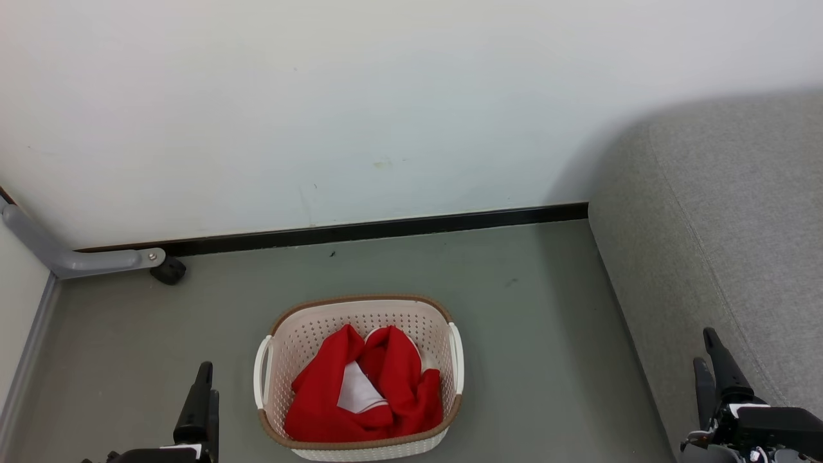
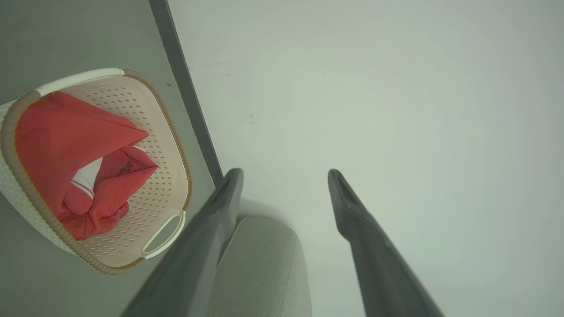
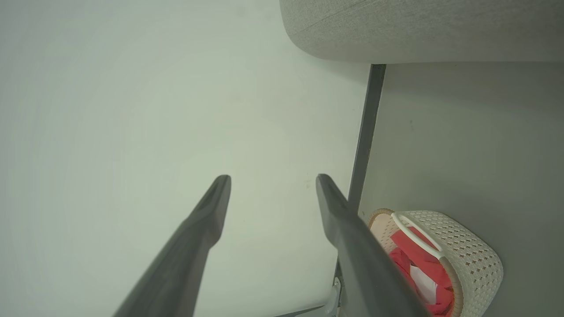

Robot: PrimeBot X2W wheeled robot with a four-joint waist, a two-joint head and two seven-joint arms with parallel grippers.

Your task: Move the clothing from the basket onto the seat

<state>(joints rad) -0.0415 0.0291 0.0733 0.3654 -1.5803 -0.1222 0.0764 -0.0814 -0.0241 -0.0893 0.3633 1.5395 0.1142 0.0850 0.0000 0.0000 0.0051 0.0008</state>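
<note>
Left gripper (image 2: pixel 285 172) and right gripper (image 3: pixel 273 177) spread, empty. Clothes (image 1: pixel 392 370) heaped in basket (image 1: pixel 360 299): a grab may drag the basket along.

A plain room corner is looking like a living space. A grey fabric sofa (image 1: pixel 739 257) is standing at the right against a bare white wall (image 1: pixel 321 96). A cream laundry basket (image 1: pixel 360 299) of red clothing (image 1: pixel 392 370) is sitting on the smooth grey floor (image 1: pixel 546 334), near the black skirting board (image 1: pixel 386 228). At the left, a grey metal frame leg (image 1: pixel 96 260) is resting on a black caster (image 1: pixel 168 270), hinting at a staged test room.
</note>
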